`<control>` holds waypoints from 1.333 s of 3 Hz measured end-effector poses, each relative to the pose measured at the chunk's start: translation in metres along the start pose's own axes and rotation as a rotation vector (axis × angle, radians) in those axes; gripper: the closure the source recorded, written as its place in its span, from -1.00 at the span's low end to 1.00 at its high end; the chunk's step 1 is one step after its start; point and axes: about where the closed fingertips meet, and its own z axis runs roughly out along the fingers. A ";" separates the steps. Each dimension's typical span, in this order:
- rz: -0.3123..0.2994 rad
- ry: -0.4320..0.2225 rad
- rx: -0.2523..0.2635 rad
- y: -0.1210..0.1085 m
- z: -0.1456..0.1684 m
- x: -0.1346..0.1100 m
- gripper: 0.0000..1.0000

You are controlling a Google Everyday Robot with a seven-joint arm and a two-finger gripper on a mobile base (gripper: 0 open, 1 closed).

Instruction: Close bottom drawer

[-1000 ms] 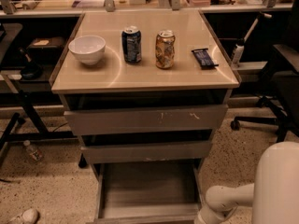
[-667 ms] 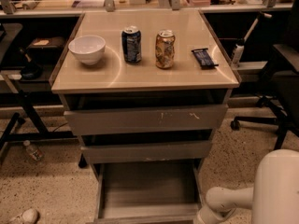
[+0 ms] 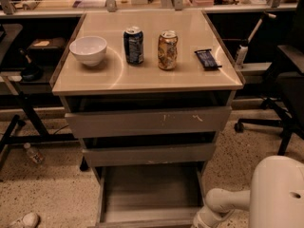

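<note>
Camera view: the bottom drawer [image 3: 151, 194] sits at 6 o'clock, lowest of 3 grey fronts. It's pulled well out and open, grey wood-grain box inside, nothing in it that I can see. Its front edge is almost at the frame's bottom edge.

Above it is the mid drawer [image 3: 148, 154], then the widest drawer [image 3: 148, 121] w/ white scratches on its front. There's a dark gap over each.

The counter [image 3: 190, 75] on top carries a white bowl [image 3: 88, 50] at 10 o'clock. A blue can [image 3: 134, 44] and a gold can [image 3: 167, 50] stand upright side by side near 12, not touching. A dark snack bar [image 3: 207, 59] lies flat at 1 o'clock.

My arm [image 3: 223, 202], white, comes in from 4-5 o'clock. Its end is just beside the bottom drawer's right front corner.

My gripper is past the bottom edge, out of view, so I can't tell if it's spread or pressed together.

On the floor there's a plastic bottle [image 3: 33, 153] at 8 o'clock and a shoe [image 3: 23, 221] at 7. An office chair [image 3: 285, 94] is at 3.
</note>
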 end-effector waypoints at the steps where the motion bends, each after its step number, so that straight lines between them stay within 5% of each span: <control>1: -0.015 -0.010 0.018 -0.008 0.003 -0.010 1.00; 2: -0.026 -0.014 0.030 -0.011 0.004 -0.018 1.00; 4: -0.026 -0.014 0.030 -0.011 0.004 -0.018 0.14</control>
